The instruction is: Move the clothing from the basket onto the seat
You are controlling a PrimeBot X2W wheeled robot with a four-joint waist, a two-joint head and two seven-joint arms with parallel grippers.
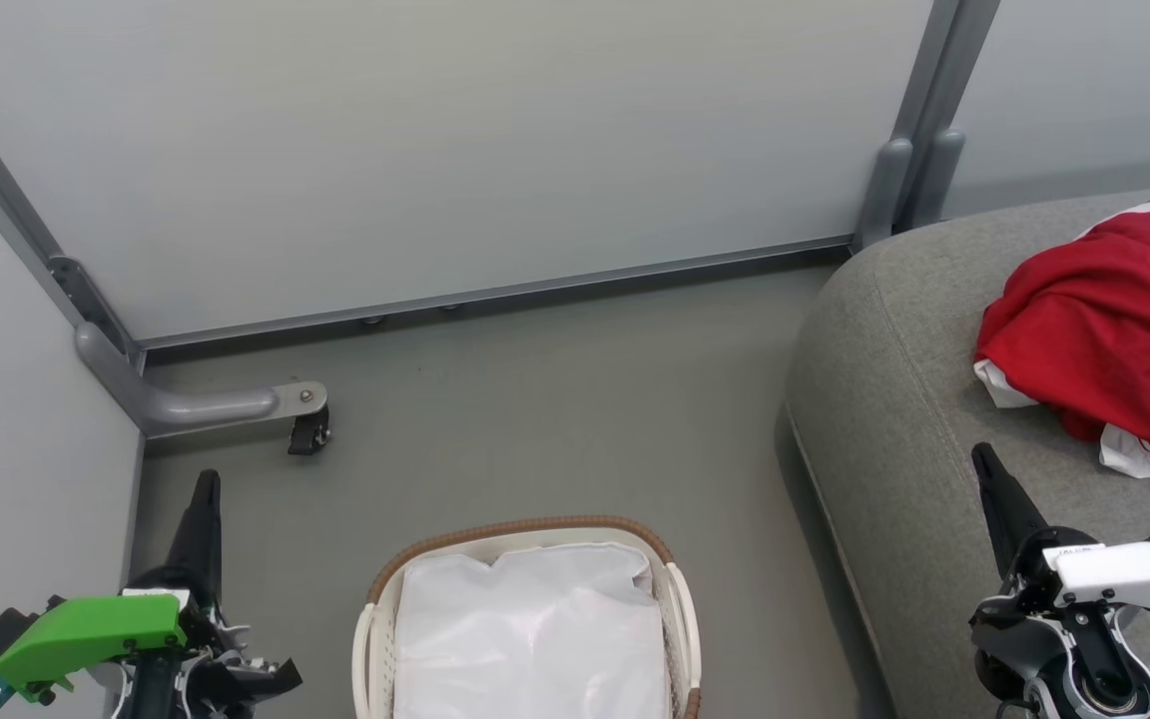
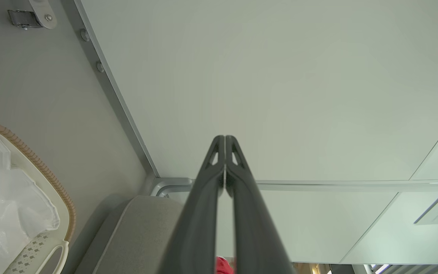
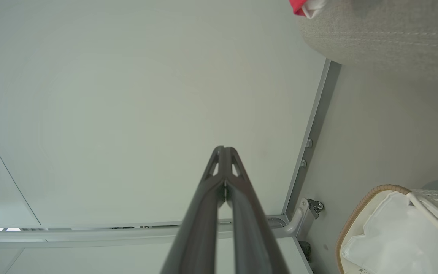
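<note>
On the right edge of the head view the clothing (image 1: 1104,330) lies as one crumpled red heap, white trim showing, on the seat (image 1: 894,399). How many garments make up the heap cannot be told. At bottom centre, on the floor (image 1: 555,399) and a little apart from the seat's left side, stands the basket (image 1: 535,526). What shows of its inside is white liner (image 1: 530,639) with no red in it, though its near end is cut off by the frame. The move therefore looks done or nearly so, with at most the basket's hidden end left to check. At lower left the left gripper (image 1: 206,489), and at lower right the right gripper (image 1: 984,464), each have fingers pressed together on nothing, clear of cloth and basket. Count: one heap, one basket, one seat, two grippers.
</note>
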